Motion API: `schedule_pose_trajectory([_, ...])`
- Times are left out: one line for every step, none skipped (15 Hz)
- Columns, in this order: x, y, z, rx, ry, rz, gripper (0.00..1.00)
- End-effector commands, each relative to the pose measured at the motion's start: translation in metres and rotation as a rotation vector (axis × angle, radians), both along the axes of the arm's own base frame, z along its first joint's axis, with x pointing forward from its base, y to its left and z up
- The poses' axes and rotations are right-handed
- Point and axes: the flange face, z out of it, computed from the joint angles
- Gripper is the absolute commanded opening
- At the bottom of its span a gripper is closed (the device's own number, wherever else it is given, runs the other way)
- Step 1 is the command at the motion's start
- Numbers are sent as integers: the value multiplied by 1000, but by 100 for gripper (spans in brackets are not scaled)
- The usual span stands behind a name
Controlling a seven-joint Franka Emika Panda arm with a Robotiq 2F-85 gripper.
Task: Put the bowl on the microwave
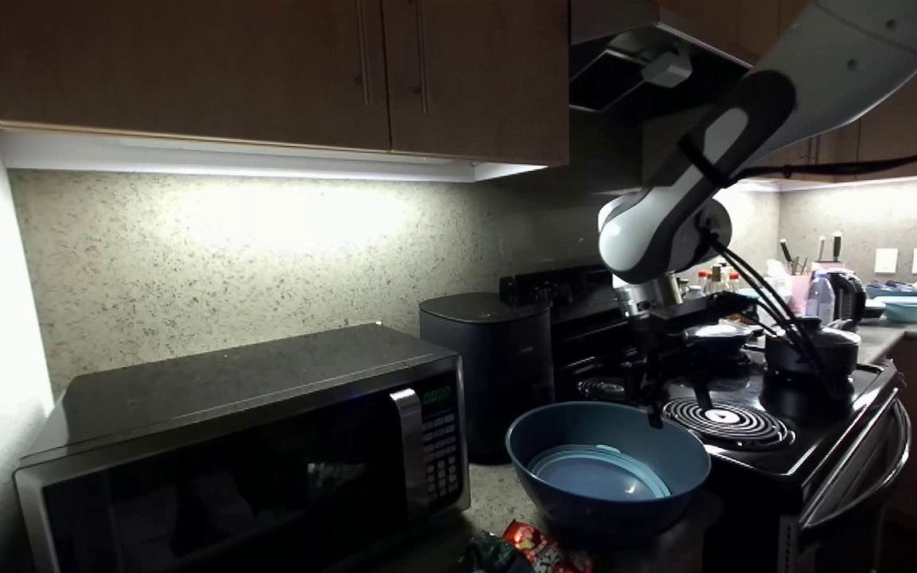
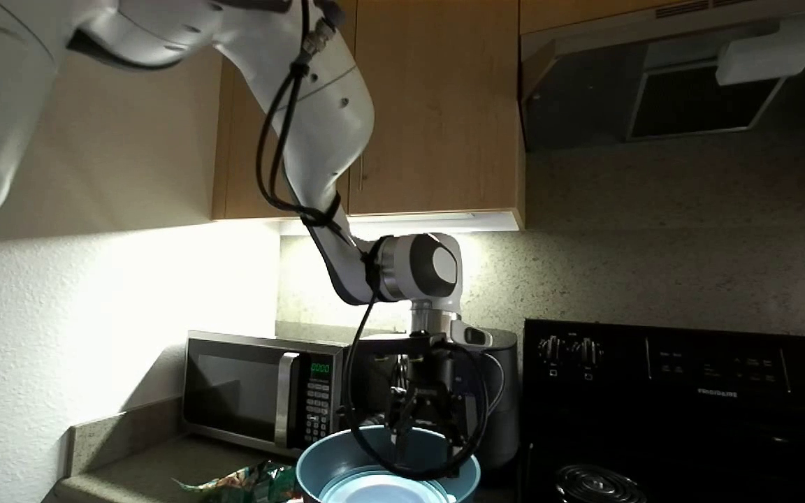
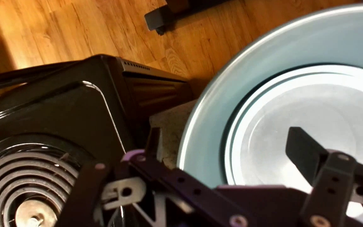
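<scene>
Floorboards (image 3: 74, 34) show only in my wrist view, the microwave (image 2: 245, 391) only in both exterior views. The bowl (image 1: 586, 430) sits near the microwave, on its button-panel side. My hand (image 3: 227, 142) is spread wide, the bowl's rim seen between its fingers (image 3: 304, 151); contact I cannot tell.

Smooth bowl (image 1: 598, 516), glossy microwave door (image 1: 267, 477)
</scene>
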Motion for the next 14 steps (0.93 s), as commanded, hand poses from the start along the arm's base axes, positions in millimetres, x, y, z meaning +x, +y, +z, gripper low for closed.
schedule_pose_trajectory([36,-13,-19,-19,-21,-72,100])
schedule_pose_trajectory([44,-16,-24,-31,-27,-84,100])
schedule_pose_trajectory([52,-19,-29,-46,-31,-98,100])
schedule_pose_trajectory([58,-24,-34,-57,-29,-118,100])
schedule_pose_trajectory([62,-28,-39,-67,-24,-136,100])
schedule_pose_trajectory([64,-35,-47,-75,-8,-162,100])
schedule_pose_trajectory([66,-40,-52,-81,-2,-180,100])
schedule_pose_trajectory([66,-47,-58,-87,7,-196,100])
schedule_pose_trajectory([66,-53,-63,-90,16,-211,98])
schedule_pose_trajectory([66,-58,-68,-92,24,-221,74])
schedule_pose_trajectory([65,-62,-72,-95,30,-229,73])
schedule_pose_trajectory([65,-66,-75,-93,36,-232,70])
schedule_pose_trajectory([65,-69,-78,-94,40,-238,63])
schedule_pose_trajectory([65,-70,-79,-96,43,-243,55])
